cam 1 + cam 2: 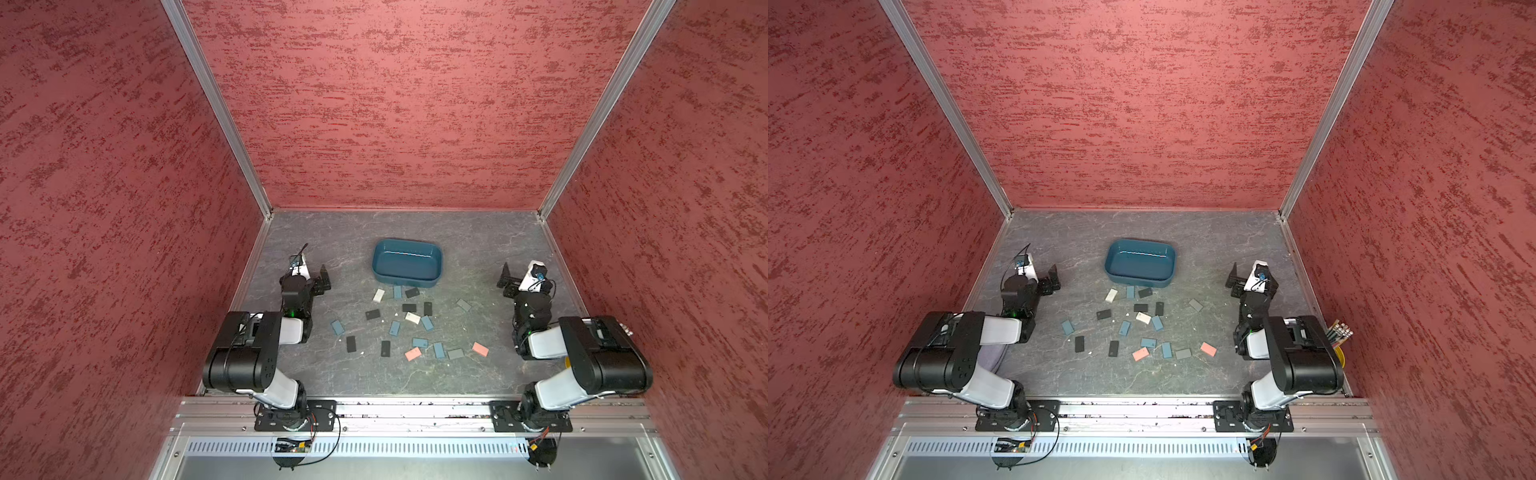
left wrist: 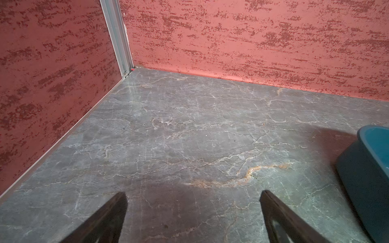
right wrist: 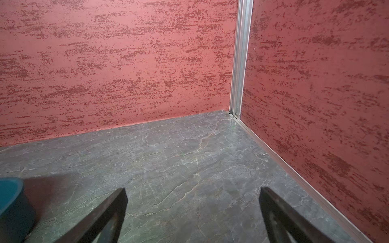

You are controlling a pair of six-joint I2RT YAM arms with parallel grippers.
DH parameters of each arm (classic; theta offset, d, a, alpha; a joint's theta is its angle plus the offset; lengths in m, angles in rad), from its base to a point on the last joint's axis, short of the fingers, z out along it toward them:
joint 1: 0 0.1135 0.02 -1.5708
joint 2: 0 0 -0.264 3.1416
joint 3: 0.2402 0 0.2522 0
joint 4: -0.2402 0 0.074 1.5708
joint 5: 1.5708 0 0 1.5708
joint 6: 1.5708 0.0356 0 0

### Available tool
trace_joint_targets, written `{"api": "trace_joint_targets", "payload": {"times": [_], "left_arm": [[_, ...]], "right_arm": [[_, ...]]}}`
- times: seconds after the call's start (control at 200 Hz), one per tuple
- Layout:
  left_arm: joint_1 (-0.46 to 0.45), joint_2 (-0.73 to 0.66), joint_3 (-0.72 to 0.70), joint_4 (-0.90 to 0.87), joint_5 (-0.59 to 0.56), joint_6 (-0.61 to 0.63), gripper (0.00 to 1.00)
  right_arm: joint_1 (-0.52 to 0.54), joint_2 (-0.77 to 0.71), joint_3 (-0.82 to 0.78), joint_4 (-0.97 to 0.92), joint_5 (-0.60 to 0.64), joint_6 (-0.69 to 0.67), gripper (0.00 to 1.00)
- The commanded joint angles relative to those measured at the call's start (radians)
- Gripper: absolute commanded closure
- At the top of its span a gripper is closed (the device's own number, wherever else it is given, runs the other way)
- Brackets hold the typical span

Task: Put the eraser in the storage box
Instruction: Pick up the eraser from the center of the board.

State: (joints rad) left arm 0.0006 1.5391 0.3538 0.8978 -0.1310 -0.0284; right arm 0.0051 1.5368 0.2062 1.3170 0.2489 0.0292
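The storage box (image 1: 405,283) (image 1: 1138,282), a dark teal tub, stands at the middle back of the grey marbled table with nothing inside it. Several erasers lie flat and scattered in front of it: black, blue, grey, white (image 1: 378,295) and pink (image 1: 412,354) (image 1: 1140,354). My left gripper (image 1: 325,279) (image 1: 1054,276) (image 2: 193,193) hovers open and empty, left of the box. My right gripper (image 1: 505,279) (image 1: 1232,279) (image 3: 193,189) is open and empty to the box's right. Each wrist view catches only a corner of the box (image 2: 366,170) (image 3: 14,210) and no eraser.
Red textured walls (image 1: 395,104) close the table at the back and on both sides. An aluminium rail (image 1: 415,411) with both arm bases runs along the front edge. Bare table lies between each gripper and the back corners.
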Motion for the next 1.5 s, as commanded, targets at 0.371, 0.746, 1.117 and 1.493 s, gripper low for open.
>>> {"api": "trace_joint_targets", "payload": {"times": [0.371,0.746,1.117,1.493], "left_arm": [[0.005,-0.005,0.01,0.029,0.013,0.008,0.0],[0.002,-0.067,0.029,-0.058,0.019,0.012,0.0],[-0.156,-0.339,0.084,-0.295,-0.027,0.076,0.0],[-0.13,-0.661,0.3,-0.83,-0.053,-0.469,0.0]], "right_arm": [[-0.002,0.003,-0.005,0.036,-0.012,0.007,0.01],[-0.002,-0.037,-0.009,0.014,-0.015,0.004,0.01],[0.016,-0.463,0.104,-0.484,0.006,0.189,0.01],[0.01,-0.699,0.148,-0.744,-0.208,0.653,0.01]]}}
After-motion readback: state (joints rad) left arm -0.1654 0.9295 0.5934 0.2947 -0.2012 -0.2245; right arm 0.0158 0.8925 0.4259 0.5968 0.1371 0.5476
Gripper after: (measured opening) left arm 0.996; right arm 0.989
